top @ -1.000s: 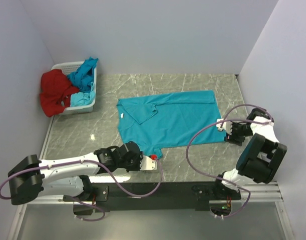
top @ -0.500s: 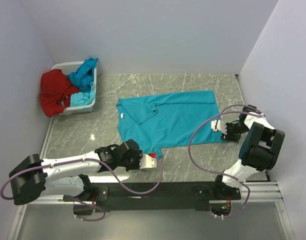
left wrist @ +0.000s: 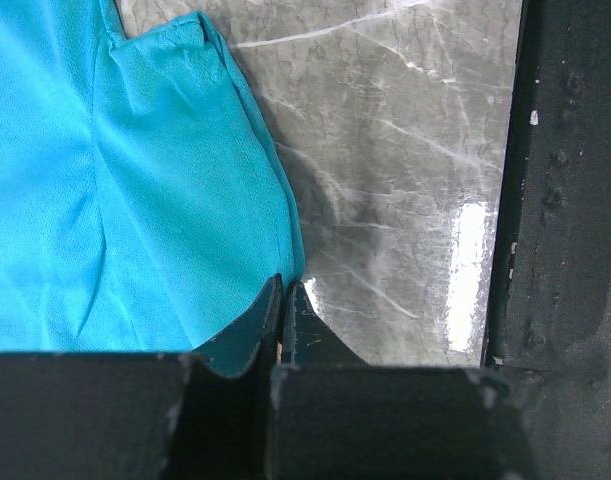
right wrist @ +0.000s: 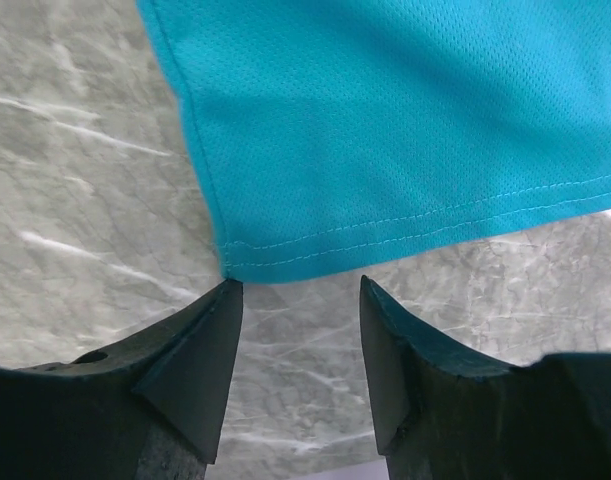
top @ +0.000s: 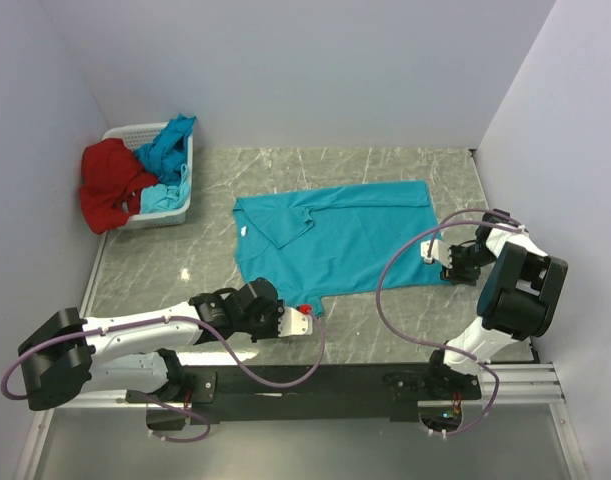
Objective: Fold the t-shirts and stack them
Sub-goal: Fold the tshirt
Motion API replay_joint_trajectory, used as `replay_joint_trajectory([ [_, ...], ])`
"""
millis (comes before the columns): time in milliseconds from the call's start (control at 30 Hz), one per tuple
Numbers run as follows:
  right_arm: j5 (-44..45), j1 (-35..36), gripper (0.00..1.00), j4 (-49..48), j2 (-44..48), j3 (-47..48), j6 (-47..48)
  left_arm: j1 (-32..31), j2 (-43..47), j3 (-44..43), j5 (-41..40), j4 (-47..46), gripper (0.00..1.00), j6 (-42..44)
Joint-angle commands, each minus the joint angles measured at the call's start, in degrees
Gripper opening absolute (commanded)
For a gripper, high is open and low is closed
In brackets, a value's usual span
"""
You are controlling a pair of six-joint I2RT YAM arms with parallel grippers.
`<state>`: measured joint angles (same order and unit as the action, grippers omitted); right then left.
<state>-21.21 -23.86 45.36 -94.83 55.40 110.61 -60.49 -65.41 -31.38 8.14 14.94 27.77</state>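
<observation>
Left tool clamped on near corner of turquoise shirt, which lies flat on tabletop. Right tool apart at shirt's right hem corner. Beyond the shirt, far left: basket holding red shirt and blue shirts.

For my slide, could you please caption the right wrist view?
Open right pincer at corner of turquoise t-shirt on marble table.

A lab test cell: plain white walls enclose a marble-patterned table.
</observation>
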Motion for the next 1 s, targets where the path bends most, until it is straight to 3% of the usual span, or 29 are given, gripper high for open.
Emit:
replay_joint_trajectory([
  [0, -2.2, 0.2, 0.58, 2.9, 3.3, 1.8, 0.3, 0.3, 0.0, -1.9, 1.5, -0.1, 0.01, -0.3],
  [533, -0.9, 0.5, 0.56, 6.7, 6.7, -1.4, 1.5, 0.3, 0.2, -2.0, 1.8, 0.2, 0.00, -0.3],
  [967, 1.0, 1.2, 0.50, 2.3, -0.4, -0.6, -1.7, 0.4, 0.0, -1.9, 1.9, 0.1, 0.01, -0.4],
])
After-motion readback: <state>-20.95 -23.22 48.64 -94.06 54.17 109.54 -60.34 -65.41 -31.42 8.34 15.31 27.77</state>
